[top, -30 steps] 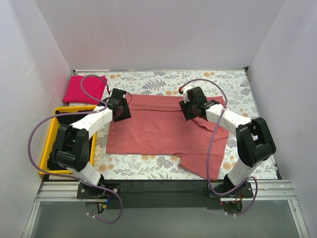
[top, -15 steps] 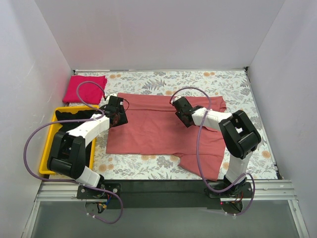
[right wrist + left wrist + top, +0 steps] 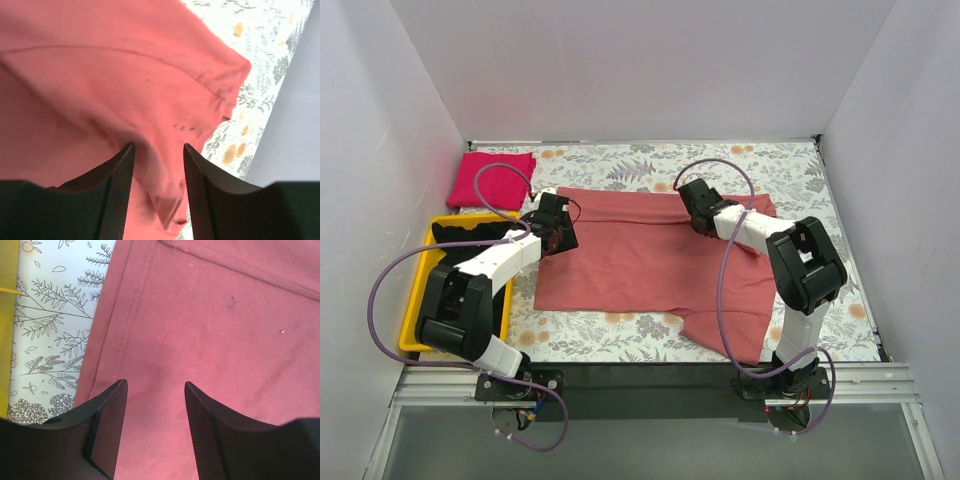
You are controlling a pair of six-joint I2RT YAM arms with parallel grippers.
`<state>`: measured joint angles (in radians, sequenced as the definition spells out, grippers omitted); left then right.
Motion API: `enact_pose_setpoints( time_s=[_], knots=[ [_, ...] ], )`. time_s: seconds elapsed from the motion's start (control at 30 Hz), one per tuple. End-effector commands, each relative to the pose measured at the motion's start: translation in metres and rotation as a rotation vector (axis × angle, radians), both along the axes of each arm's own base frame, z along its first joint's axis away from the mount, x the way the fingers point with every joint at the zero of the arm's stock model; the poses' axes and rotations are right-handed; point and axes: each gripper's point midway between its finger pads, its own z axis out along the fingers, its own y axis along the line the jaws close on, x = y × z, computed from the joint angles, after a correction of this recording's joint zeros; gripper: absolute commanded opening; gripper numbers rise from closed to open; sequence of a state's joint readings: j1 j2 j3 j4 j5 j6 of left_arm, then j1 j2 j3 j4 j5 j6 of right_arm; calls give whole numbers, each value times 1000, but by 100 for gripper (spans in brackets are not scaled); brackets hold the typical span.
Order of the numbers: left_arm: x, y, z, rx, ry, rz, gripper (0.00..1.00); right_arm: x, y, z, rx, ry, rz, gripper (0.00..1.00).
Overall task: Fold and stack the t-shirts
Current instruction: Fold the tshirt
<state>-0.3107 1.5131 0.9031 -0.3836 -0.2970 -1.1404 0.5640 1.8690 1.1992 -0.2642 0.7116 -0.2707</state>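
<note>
A dusty salmon-red t-shirt (image 3: 640,262) lies spread on the floral table, with one part hanging toward the near right. My left gripper (image 3: 556,222) is open and low over the shirt's left hem; the left wrist view shows the hem stitching (image 3: 125,315) just ahead of the gripper (image 3: 155,385). My right gripper (image 3: 698,206) is open above the shirt's far right part; the right wrist view shows the gripper (image 3: 159,147) over a rumpled sleeve (image 3: 220,75). A folded magenta-pink t-shirt (image 3: 492,180) lies at the far left corner.
A yellow plastic bin (image 3: 418,300) stands at the left edge with dark contents (image 3: 460,233), partly hidden by the left arm. White walls close in the left, far and right sides. Purple cables loop over both arms.
My right gripper has moved a little to the right and slightly toward the far side over the shirt. My left gripper moved slightly left to the shirt's hem and has held there.
</note>
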Motion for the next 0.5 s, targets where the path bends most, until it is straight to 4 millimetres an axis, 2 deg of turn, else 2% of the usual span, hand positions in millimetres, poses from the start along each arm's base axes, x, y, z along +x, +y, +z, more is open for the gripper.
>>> enact_pose_setpoints(
  time_s=[0.0,0.07,0.17,0.27,0.37,0.43,0.47],
  knots=[
    [9,3,17,14,-62,6,49,29,-15,30,25,-86,-46,50],
    [9,3,18,14,-63,5,49,37,-11,33,73,-73,-7,50],
    [9,2,17,9,-58,0,49,49,-17,33,106,-62,-1,50],
    [8,1,16,7,-53,-3,49,51,-12,31,115,-38,12,49],
    [8,1,15,7,-53,-3,49,44,6,43,214,-46,44,48],
    [8,1,16,8,-52,-4,49,33,15,56,268,-66,63,45],
    [9,1,16,7,-54,-3,49,27,26,58,314,-54,99,43]
  ],
)
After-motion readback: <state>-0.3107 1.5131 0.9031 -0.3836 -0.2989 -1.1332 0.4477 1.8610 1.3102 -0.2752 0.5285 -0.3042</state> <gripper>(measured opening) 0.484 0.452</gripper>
